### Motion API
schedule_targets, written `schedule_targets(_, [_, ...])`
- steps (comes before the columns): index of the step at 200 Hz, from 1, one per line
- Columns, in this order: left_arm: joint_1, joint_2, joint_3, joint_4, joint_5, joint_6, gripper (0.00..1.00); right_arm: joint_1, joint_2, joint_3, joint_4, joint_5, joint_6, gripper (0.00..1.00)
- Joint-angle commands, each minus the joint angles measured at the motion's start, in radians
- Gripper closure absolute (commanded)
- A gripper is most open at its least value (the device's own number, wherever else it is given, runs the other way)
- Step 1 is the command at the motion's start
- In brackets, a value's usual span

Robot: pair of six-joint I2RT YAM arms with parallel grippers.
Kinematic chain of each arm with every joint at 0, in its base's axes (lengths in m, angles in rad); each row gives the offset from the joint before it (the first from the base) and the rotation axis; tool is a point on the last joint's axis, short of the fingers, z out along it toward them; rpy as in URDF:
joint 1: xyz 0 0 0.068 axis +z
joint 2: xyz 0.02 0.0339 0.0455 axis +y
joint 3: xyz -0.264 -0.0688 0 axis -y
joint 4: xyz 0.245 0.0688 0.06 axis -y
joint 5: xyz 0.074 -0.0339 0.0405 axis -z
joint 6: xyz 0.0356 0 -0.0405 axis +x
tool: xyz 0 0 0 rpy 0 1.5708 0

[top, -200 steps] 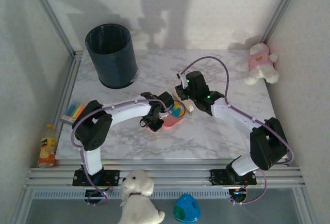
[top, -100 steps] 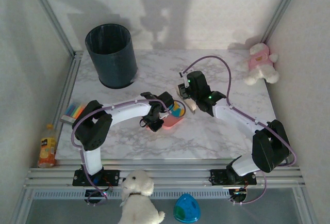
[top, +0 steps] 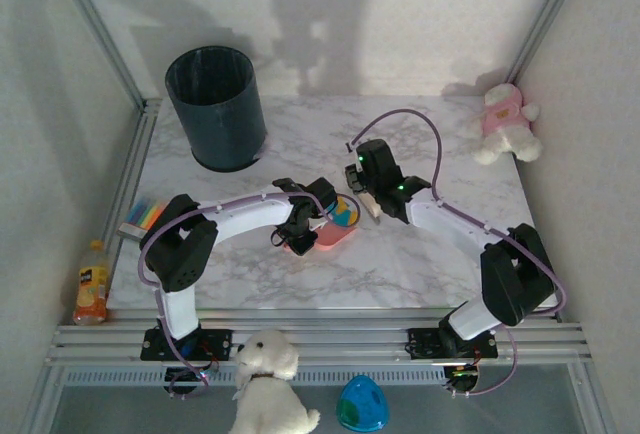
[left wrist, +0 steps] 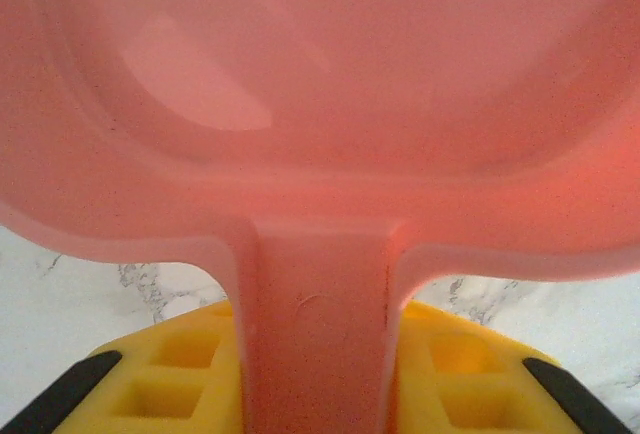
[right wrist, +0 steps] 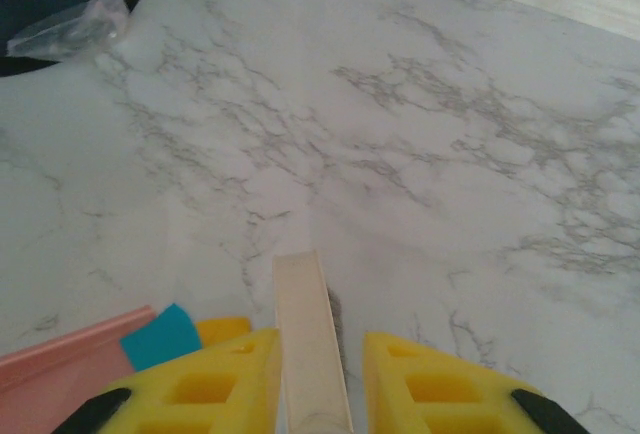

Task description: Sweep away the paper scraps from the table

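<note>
My left gripper [top: 300, 230] is shut on the handle [left wrist: 315, 324] of a pink dustpan [top: 333, 235] that rests on the marble table [top: 430, 264]; the pan's bowl [left wrist: 330, 84] rises right in front of the left wrist camera. Blue and orange paper scraps [top: 344, 214] lie at the pan's mouth. A blue scrap [right wrist: 160, 337] and an orange one [right wrist: 222, 330] sit at the pan's edge [right wrist: 60, 374]. My right gripper [top: 366, 194] is just right of the pan, shut on a pale flat stick [right wrist: 310, 344] that points at the table.
A dark bin [top: 217, 106] with a plastic liner [right wrist: 70, 19] stands at the back left. A pink plush toy [top: 505, 122] sits at the back right corner. A sticky-note pack [top: 143, 216] and a bottle [top: 92, 282] are at the left edge.
The right arm has swung slightly to the left, bringing the stick closer to the dustpan. The left arm and dustpan have stayed put.
</note>
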Motion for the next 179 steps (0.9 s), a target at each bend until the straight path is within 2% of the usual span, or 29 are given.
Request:
schedule_targets(1, [-0.004,-0.025,0.006,-0.049,0.018,0.022,1.00,0.019,0.026,0.030,-0.031,-0.068,-0.004,1.00])
schedule_targets(94, [-0.004,-0.022,0.005,-0.043,0.021,0.025,1.00,0.035,0.006,0.036,-0.036,-0.238,0.023,1.00])
schedule_targets(152, [-0.005,-0.024,0.006,-0.044,0.031,0.028,1.00,0.034,-0.055,0.014,-0.022,-0.283,0.033,1.00])
schedule_targets(179, [-0.005,-0.031,0.006,-0.043,0.032,0.028,1.00,0.034,-0.072,0.013,-0.024,-0.249,0.036,1.00])
